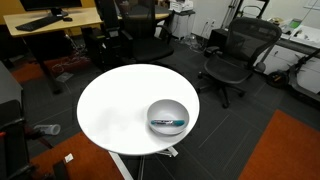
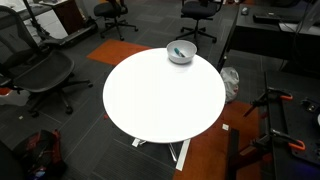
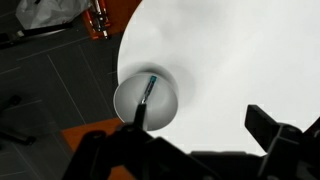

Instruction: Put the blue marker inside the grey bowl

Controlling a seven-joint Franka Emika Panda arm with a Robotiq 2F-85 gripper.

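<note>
In the wrist view, the robot's two dark fingers (image 3: 275,135) stand wide apart with nothing between them but bare surface, and they hold nothing. Past them lies the round white counter (image 3: 230,60). The smooth, light grey round bowl (image 3: 160,105) rests on the counter close to its rim, just beyond the tip of one finger in that view. The slim teal-blue marker with a darker end (image 3: 147,90) lies inside the bowl's hollow, leaning against the inner wall. In both exterior views the bowl (image 1: 160,108) (image 2: 186,55) sits alone near the counter's edge (image 1: 120,100) (image 2: 160,100) with the marker (image 1: 168,124) (image 2: 178,53) in it. Further off, a black mesh office chair (image 1: 235,55) stands on dark floor.
</note>
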